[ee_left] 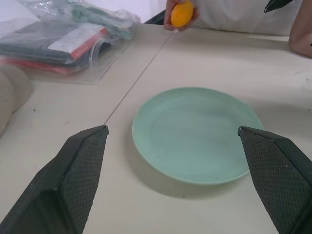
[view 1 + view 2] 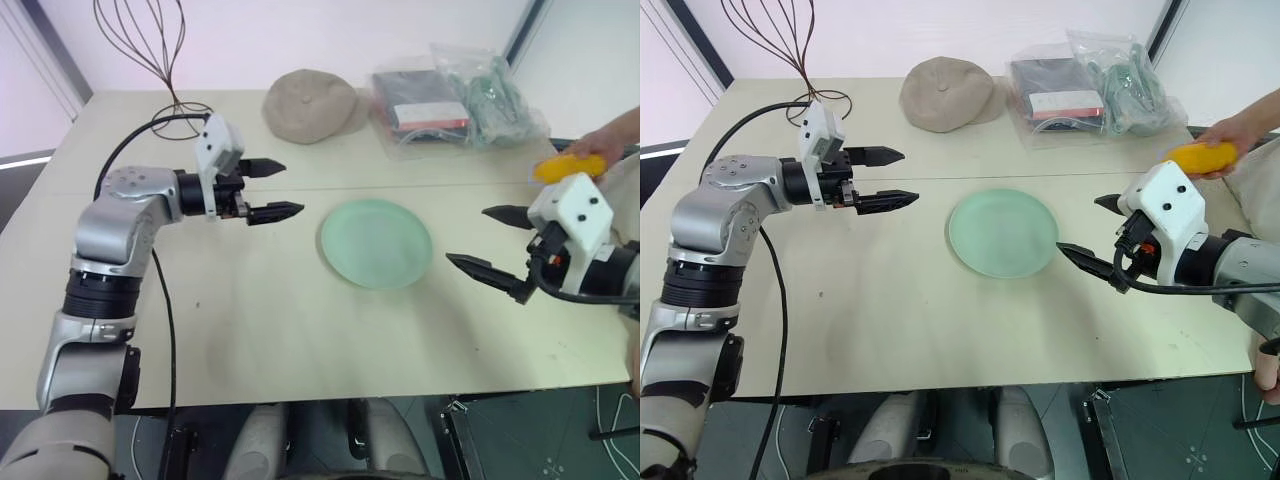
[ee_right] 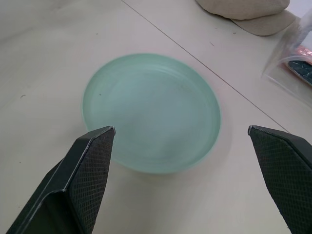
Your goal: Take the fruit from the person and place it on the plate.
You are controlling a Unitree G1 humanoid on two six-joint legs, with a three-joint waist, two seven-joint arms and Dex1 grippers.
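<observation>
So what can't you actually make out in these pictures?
- The person: cut off by the right edge in both eye views; just a hand holding the fruit.
- Contents of the plastic bags: blurred behind crinkled film.
- The wire frame: its top runs past the upper edge.

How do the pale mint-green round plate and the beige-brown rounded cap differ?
The pale mint-green round plate is flat, smooth and rigid-looking; the beige-brown rounded cap is domed, soft fabric. The plate lies between the two grippers mid-table; the cap sits farther back beside plastic bags. Both rest on the table, untouched.
</observation>
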